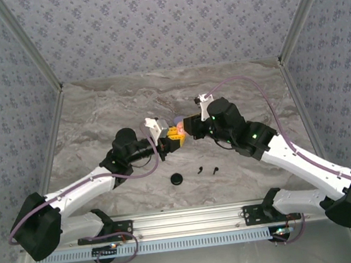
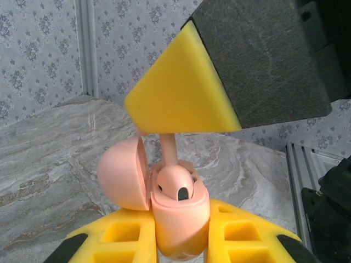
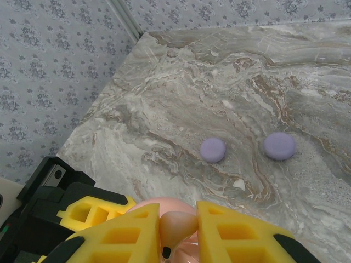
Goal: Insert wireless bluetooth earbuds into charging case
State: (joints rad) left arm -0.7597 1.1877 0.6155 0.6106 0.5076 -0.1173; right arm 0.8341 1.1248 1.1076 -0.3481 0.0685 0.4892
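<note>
Patterned walls enclose a marble table, over whose middle the pink case is clamped, lid open, between the left gripper's narrowed jaws. One pink earbud is seated in it; a second earbud is pinched at its upper end by the closed right gripper, stem reaching down to the case. Two black earbuds lie on the table nearby. Such buds are judged light, rigid and slick, best held at the head so the stem leads in
</note>
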